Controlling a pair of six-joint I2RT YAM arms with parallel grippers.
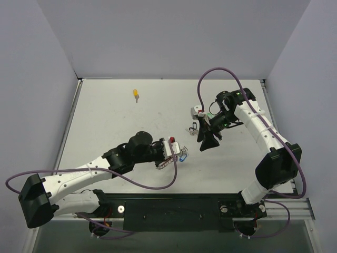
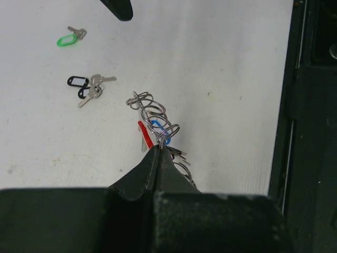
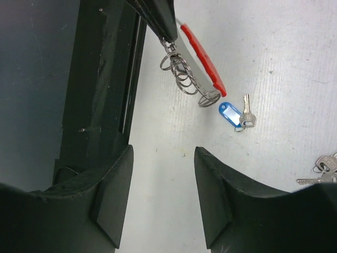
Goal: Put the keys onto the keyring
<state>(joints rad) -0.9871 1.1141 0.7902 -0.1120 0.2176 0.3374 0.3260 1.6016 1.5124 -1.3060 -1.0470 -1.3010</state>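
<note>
My left gripper [image 1: 166, 152] [image 2: 158, 149] is shut on the keyring [image 2: 151, 112], pinching its wire next to the red arc [image 3: 202, 58]; a coil of silver rings [image 3: 184, 79] hangs from the pinch. A blue-tagged key [image 3: 231, 113] [image 1: 183, 156] lies on the table just beside the ring's end. My right gripper [image 1: 208, 140] [image 3: 163, 150] hovers open over bare table, nothing between its fingers. Black-tagged keys [image 2: 87, 84] [image 1: 194, 126] and a green-tagged key [image 2: 71, 38] lie farther off. A yellow-tagged key [image 1: 136, 95] lies alone at the far left.
The black base rail [image 1: 174, 203] runs along the near table edge, close in front of the keyring. Grey walls enclose the white table [image 1: 116, 132] on three sides. A purple cable [image 1: 152, 184] loops from the left arm.
</note>
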